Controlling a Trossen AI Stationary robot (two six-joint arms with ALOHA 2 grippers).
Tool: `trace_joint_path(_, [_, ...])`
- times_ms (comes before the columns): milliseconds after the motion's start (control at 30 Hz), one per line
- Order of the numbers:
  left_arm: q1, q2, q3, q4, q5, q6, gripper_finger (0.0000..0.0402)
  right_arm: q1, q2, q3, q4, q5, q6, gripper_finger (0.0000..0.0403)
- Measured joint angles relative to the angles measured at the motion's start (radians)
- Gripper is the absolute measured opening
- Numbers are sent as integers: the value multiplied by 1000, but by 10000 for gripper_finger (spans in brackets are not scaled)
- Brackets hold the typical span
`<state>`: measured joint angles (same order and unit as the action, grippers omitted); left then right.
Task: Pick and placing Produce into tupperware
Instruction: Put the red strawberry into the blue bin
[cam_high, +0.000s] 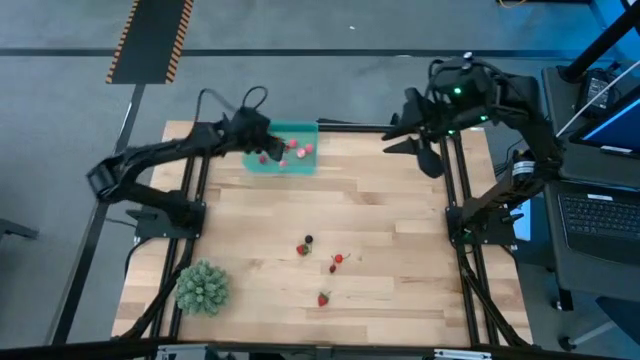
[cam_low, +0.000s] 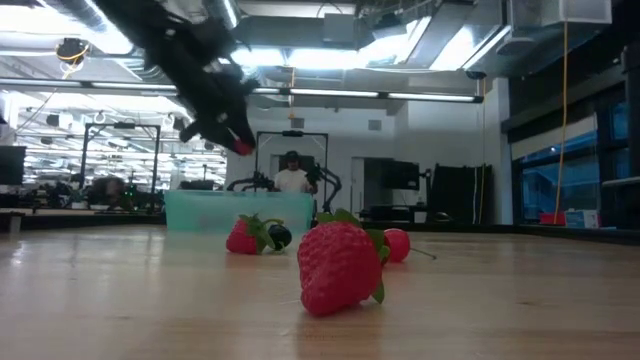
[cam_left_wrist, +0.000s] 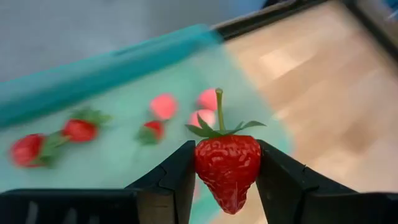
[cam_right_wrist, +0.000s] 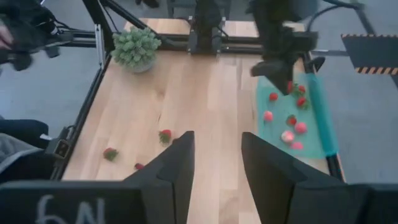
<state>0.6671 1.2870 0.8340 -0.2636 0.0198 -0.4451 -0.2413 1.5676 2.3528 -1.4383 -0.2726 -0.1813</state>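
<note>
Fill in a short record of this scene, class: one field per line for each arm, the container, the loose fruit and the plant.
left gripper: over the tupperware, jaws closed on a strawberry
right gripper: raised at the table's far right edge, jaws open, holding nothing
tupperware contents: several red and pink fruits
loose fruit on table: four pieces near the front centre
spiky green plant: front left corner of the table
</note>
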Motion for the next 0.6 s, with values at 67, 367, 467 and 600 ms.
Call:
trace_joint_path(67, [33, 82, 89, -92, -1, 35, 137, 0, -11, 0, -19, 0, 17, 135])
trace_joint_path(367, [101, 383, 378, -424, -9, 61, 137, 0, -12, -30, -69, 0, 24, 135])
trace_joint_path(467, [100, 446, 409, -444, -8, 63, 137, 0, -12, -54, -70, 0, 24, 136])
trace_joint_path(600, [101, 507, 433, -443, -10, 63, 137, 0, -11, -78, -71, 0, 24, 136])
